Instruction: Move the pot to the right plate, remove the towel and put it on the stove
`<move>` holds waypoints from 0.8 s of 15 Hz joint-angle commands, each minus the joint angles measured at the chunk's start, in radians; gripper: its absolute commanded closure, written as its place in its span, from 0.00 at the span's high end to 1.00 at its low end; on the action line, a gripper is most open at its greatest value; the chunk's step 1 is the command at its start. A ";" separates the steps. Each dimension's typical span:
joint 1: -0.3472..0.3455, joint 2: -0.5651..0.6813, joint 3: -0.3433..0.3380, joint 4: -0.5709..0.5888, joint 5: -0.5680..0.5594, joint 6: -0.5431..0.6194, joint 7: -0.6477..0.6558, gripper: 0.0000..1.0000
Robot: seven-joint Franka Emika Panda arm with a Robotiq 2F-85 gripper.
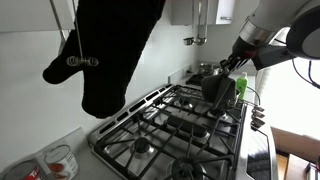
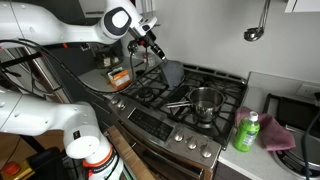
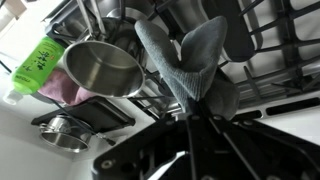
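1. Gripper [image 3: 190, 116] – nearest to the wrist camera. The jaws are pinching shut on a bunched corner of the towel. In both exterior views it is hovering above the stove at the end of the arm [image 2: 152, 47] [image 1: 232, 68].

2. Towel [image 3: 188, 58] – dark grey cloth. It is hanging straight down from the jaws in loose folds, and in an exterior view [image 2: 172, 73] it is dangling over the rear grates. Its lower edge is reaching close to the grate; whether it is touching cannot be told. In an exterior view [image 1: 218, 90] it is drooping just in front of the green bottle.

3. Pot [image 3: 100, 68] – steel, open, no lid. It is sitting upright on a burner grate beyond the towel and apart from it. In an exterior view [image 2: 205, 103] it is occupying the front burner on the bottle side, with its long handle pointing toward the middle of the stove.

4. Stove [image 2: 140, 97] – gas, with black grates; it is carrying the pot.

5. Green bottle [image 2: 247, 132] – it is standing on the counter beside the stove, near the pot.

6. Pink cloth [image 2: 277, 136] – it is resting just behind the bottle.

7. Oven mitt [image 1: 115, 50] – black; it is hanging close to an exterior camera, well apart from the gripper.
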 commanded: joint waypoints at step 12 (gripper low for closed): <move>0.324 0.240 -0.163 -0.045 0.381 0.292 -0.353 0.01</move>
